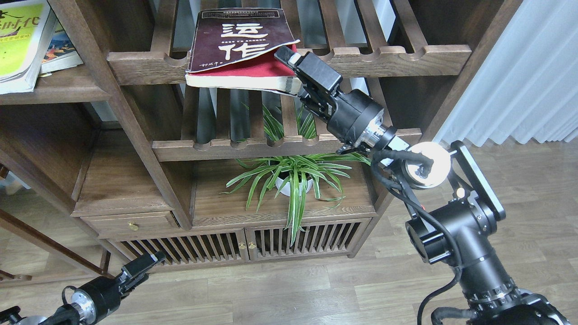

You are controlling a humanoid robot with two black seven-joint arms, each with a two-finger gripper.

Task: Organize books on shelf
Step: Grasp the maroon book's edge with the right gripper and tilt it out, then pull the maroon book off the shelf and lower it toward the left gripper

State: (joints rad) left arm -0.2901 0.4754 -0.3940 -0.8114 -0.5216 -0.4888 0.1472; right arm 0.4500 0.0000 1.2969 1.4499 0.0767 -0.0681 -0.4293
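The thick maroon book with big white characters lies flat on the upper slatted rack, its front edge overhanging the rail. My right gripper is open at its front right corner: the upper finger lies under the lifted cover on a red page, and the lower finger is hidden beneath the book. The yellow-green book and the smaller colourful book lie on the solid shelf at top left. My left gripper hangs low at bottom left, far from the books; its fingers cannot be told apart.
A second slatted rack runs below the first. A potted spider plant stands on the cabinet top under my right arm. A bookcase post separates the shelf from the racks. White curtains hang at right.
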